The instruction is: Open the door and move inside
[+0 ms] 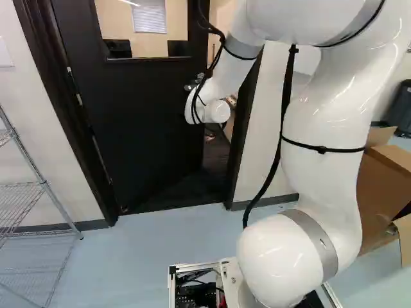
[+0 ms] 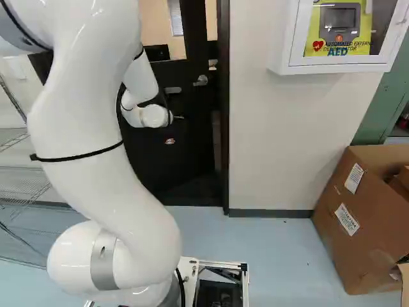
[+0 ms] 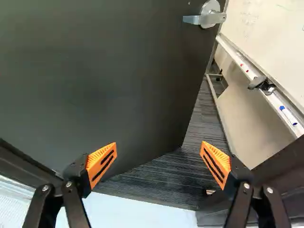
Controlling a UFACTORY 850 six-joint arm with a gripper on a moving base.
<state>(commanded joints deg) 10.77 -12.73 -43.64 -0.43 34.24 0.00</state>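
**Room Layout, Door Handling and Visibility Notes**

The room has a light blue floor (image 1: 154, 247) and pale walls (image 2: 275, 147). A dark door (image 1: 141, 115) stands ajar in its dark frame (image 1: 243, 128), ahead of the white arm (image 1: 324, 128). The leaf angles away from the robot, over ridged dark flooring (image 3: 159, 178) beyond the threshold. The hand (image 3: 159, 151) is spread, its two fingers well apart, with nothing clamped between them.

Handling. The leaf is probably rigid and fairly heavy, but should swing about its hinges under a steady push. A closer, if fitted, would push back. Its face looks smooth, so the pads may slide. The lever handle (image 3: 209, 18) is bright metal, stiff and likely slippery. As the leaf is ajar, turning the lever should be unnecessary. Recommended contact: the face near the free edge, below the lever, where leverage is best. Low force should suffice; breakage is unlikely, except at the window (image 1: 148, 45).

Visibility. The top of the door is cut off in every view. The wrist largely masks the hand in the base views. No contact between hand and leaf can be confirmed. Any closer is out of sight. The space behind the leaf is mostly hidden; part of a whiteboard (image 3: 266, 38) shows, and a blind through the door's window.
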